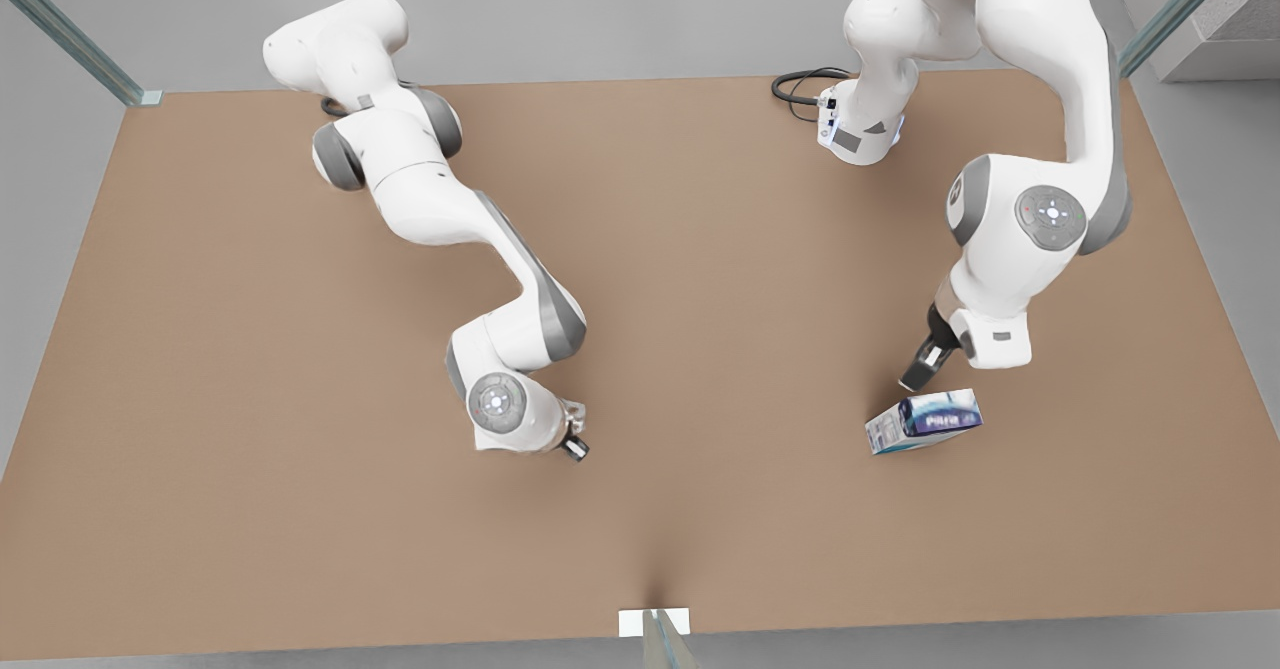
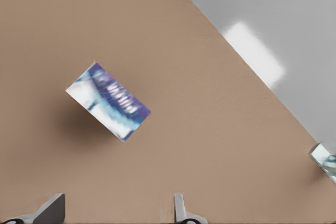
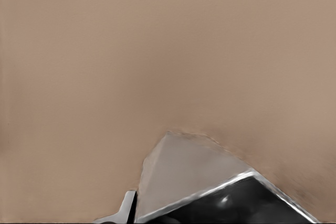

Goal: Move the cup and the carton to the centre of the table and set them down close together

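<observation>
I see the carton [image 1: 923, 421] lying on the table [image 1: 700, 279], toward the front view's right, away from the table's centre. My left gripper [image 1: 922, 367] hangs just above and beside the carton with its fingers [image 2: 181, 211] spread apart and nothing between them. My right gripper [image 1: 572, 443] sits near the table's middle, well apart from the carton; I cannot tell its grip.
</observation>
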`<control>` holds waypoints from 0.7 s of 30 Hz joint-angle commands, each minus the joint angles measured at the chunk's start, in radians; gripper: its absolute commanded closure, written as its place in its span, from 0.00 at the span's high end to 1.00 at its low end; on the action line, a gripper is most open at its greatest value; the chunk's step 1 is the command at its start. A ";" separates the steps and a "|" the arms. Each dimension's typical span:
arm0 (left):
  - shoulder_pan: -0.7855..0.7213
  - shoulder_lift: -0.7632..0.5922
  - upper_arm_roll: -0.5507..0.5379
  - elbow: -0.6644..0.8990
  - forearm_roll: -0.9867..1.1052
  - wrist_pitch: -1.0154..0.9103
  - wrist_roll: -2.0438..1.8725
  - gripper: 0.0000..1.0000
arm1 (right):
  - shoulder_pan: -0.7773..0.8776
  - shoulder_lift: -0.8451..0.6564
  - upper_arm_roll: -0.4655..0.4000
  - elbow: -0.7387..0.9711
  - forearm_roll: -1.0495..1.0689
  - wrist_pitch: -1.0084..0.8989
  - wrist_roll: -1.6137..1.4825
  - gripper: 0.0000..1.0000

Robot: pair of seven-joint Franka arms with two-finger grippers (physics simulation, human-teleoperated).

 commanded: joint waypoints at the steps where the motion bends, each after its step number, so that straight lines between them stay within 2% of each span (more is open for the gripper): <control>1: 0.002 0.014 0.000 0.014 0.006 -0.002 -0.005 1.00 | 0.008 0.003 0.000 0.011 -0.002 -0.003 0.007 0.21; 4: 0.017 0.150 0.015 0.169 0.019 -0.026 -0.174 1.00 | 0.100 0.013 -0.043 0.017 -0.006 0.005 0.043 0.21; 9: 0.014 0.210 0.014 0.187 0.240 -0.049 -0.306 1.00 | 0.157 0.059 -0.068 0.017 -0.008 0.160 0.092 0.21; 12: 0.014 0.223 0.012 0.187 0.246 -0.160 -0.301 1.00 | 0.133 0.092 -0.060 0.019 -0.005 0.249 0.092 0.21; 16: 0.014 0.236 0.011 0.187 0.237 -0.138 -0.326 1.00 | 0.136 0.130 -0.057 0.026 -0.006 0.306 0.090 0.21; 21: 0.014 0.267 0.012 0.189 0.237 -0.094 -0.658 1.00 | 0.160 0.153 -0.052 0.026 -0.008 0.324 0.092 0.21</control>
